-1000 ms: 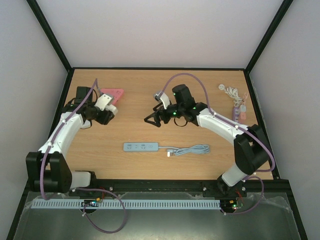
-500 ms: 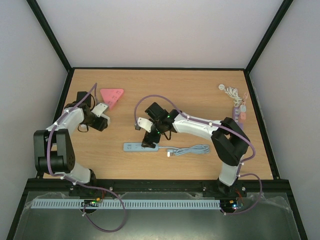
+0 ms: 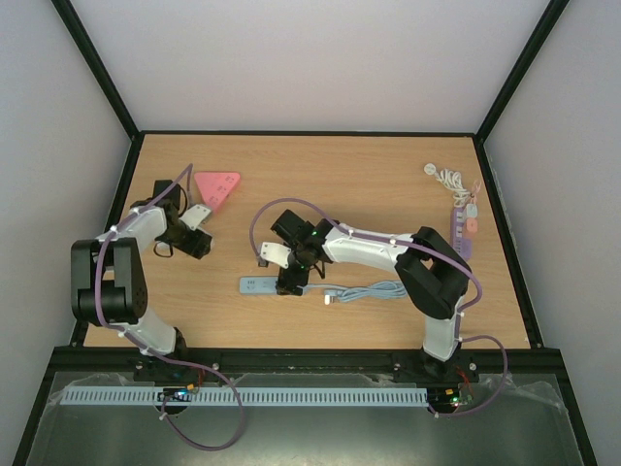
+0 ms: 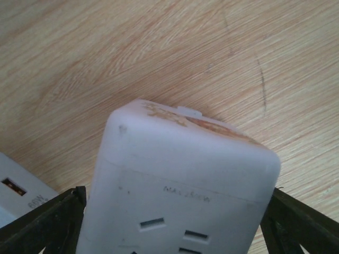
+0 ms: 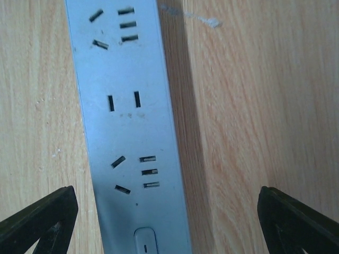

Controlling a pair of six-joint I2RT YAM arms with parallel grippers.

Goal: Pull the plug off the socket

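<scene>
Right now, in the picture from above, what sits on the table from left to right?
First the pink triangular socket block → blue power strip → grey coiled cord → white cord bundle.

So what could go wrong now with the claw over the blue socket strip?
The right gripper hangs open over the blue strip. Nothing pins the strip to the table, so closing jaws might shove or twist it instead of gripping. The coiled cable lies close beside it and could snag a finger.
</scene>
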